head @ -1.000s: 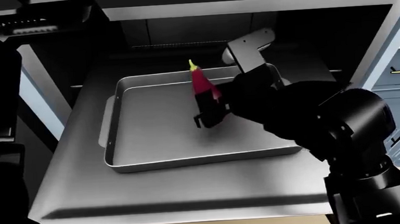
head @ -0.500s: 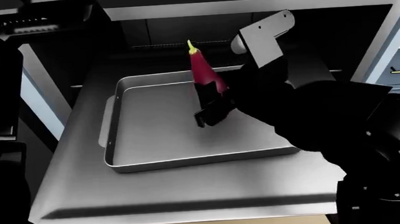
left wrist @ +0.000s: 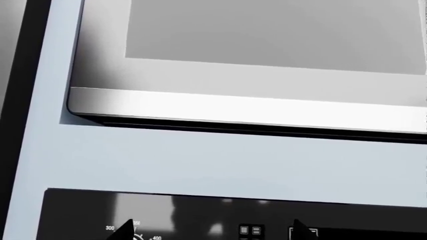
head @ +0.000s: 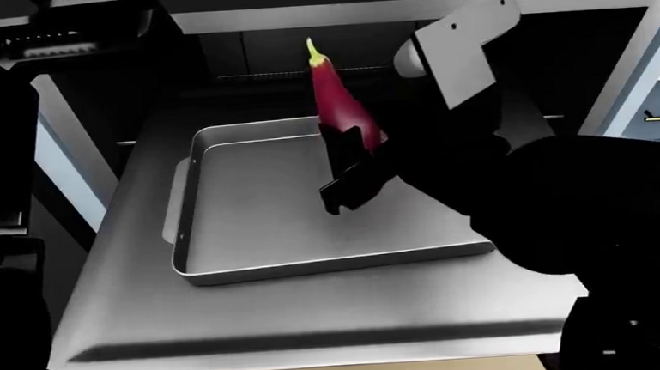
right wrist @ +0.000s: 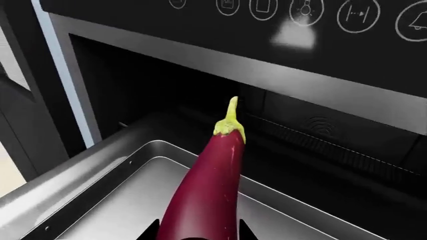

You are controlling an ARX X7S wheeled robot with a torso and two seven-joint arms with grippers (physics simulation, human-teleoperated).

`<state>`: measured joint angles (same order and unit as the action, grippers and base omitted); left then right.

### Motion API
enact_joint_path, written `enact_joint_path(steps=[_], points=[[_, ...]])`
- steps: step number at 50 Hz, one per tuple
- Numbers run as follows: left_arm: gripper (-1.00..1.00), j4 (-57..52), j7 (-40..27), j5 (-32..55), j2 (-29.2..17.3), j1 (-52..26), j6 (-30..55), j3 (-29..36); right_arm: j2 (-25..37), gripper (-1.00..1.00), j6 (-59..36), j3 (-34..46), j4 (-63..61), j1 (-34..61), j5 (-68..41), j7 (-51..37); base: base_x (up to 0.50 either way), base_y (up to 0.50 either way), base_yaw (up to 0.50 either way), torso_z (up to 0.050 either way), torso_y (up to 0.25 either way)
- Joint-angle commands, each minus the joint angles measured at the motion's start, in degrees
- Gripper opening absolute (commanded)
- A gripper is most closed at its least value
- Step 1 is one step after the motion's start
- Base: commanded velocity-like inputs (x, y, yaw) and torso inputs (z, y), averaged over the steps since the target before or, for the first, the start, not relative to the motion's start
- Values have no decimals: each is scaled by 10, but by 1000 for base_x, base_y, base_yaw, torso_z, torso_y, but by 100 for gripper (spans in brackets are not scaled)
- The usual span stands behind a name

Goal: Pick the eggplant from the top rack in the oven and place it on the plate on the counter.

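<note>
- The right end effector (head: 349,162) is gripping the eggplant (head: 340,98) by its thick lower end; its dark fingers (head: 341,146) are pressing against both sides of the purple body; in the right wrist view the two finger tips are showing on either side of the eggplant (right wrist: 207,195) at its base
- The eggplant is standing nearly upright in the grip, tilting slightly, with its yellow-green stem cap (right wrist: 230,125) pointing up toward the dark cavity of the oven (head: 298,49); it is hanging in the air above the baking tray (head: 252,215), touching neither the tray nor the rack
- The baking tray is sitting on the top rack (head: 118,284), which is sticking out of the oven toward the robot; the tray is lying nearer the rack's far edge than its near edge, and its floor is showing nothing on it; one handle is showing on the tray's left side
- The right arm (head: 561,205) is reaching in from the right over the tray's right-hand corner, covering part of its rim
- The oven's control panel (right wrist: 307,15) with round symbols is showing above the cavity in the right wrist view
- The left end effector is not appearing in the head view; the left wrist view is showing only two dark tips at the picture's edge in front of a black panel with dial numbers (left wrist: 133,230), so whether it is open or closed I cannot tell
</note>
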<state>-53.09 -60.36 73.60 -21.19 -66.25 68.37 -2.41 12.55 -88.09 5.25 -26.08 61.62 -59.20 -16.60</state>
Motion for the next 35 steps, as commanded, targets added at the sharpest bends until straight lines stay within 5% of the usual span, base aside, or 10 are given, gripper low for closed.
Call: enact_joint_path(steps=[1, 35], points=[[100, 1, -2, 1, -1, 0, -7, 5, 2, -100, -9, -17, -14, 7, -73, -61, 0, 0, 0, 0, 0], [100, 0, -14, 15, -11, -2, -28, 7, 26, -100, 18, 1, -8, 74, -268, -220, 0, 0, 0, 0, 0]])
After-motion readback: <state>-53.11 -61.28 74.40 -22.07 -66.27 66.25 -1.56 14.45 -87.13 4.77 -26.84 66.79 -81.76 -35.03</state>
